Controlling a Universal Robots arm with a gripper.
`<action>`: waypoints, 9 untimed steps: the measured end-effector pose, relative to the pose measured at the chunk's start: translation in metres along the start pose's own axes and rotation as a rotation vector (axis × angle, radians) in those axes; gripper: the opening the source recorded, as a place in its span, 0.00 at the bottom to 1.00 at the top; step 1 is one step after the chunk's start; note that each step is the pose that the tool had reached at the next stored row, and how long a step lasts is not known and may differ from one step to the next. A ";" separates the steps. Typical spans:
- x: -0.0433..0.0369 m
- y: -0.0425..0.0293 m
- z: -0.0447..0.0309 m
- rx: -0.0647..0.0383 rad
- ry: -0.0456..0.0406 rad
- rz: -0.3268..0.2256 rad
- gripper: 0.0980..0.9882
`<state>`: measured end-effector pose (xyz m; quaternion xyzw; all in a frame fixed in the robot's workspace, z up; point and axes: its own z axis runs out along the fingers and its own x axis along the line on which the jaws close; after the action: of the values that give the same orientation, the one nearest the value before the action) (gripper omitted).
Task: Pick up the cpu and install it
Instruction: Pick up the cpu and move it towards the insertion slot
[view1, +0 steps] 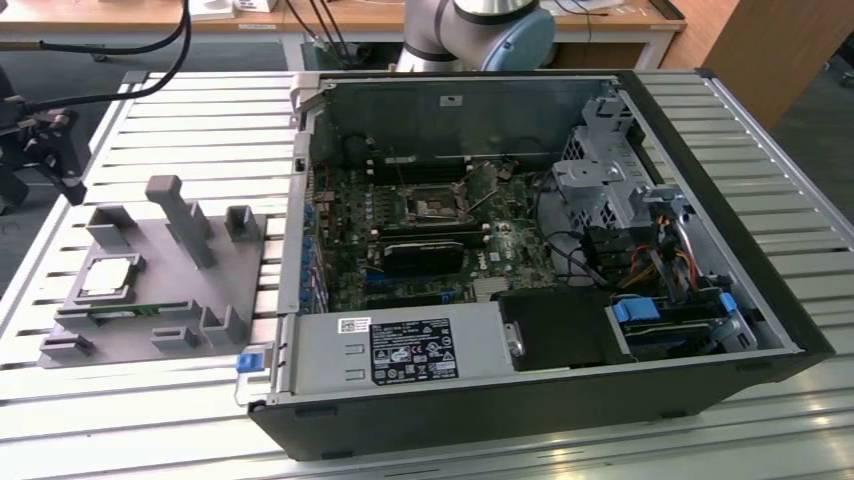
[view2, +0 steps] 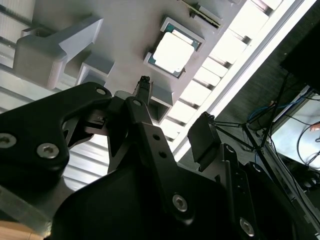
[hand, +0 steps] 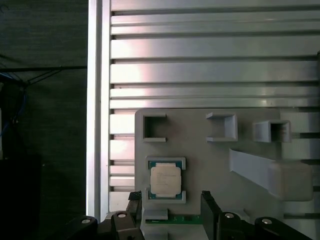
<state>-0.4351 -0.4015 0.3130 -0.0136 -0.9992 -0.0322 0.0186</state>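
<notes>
The cpu is a small square chip with a shiny silver top. It lies flat in a pocket of the grey holder plate, at the exterior view's left. My gripper hangs above that plate, close to the chip but not touching it. It is open, and its two black fingers have nothing between them. In the open computer case, the dark square socket sits on the motherboard.
A long green memory strip lies on the plate beside the cpu. Grey posts and brackets stand up from the plate. Everything rests on a slatted metal table, whose edge runs near the plate.
</notes>
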 end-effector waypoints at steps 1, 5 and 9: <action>0.0000 0.0000 0.0003 0.000 0.0000 0.000 0.55; -0.0001 -0.0001 0.0017 0.000 0.0000 0.000 0.55; -0.0001 -0.0002 0.0032 0.000 0.0000 0.000 0.55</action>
<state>-0.4351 -0.4015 0.3099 -0.0136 -0.9992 -0.0322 0.0186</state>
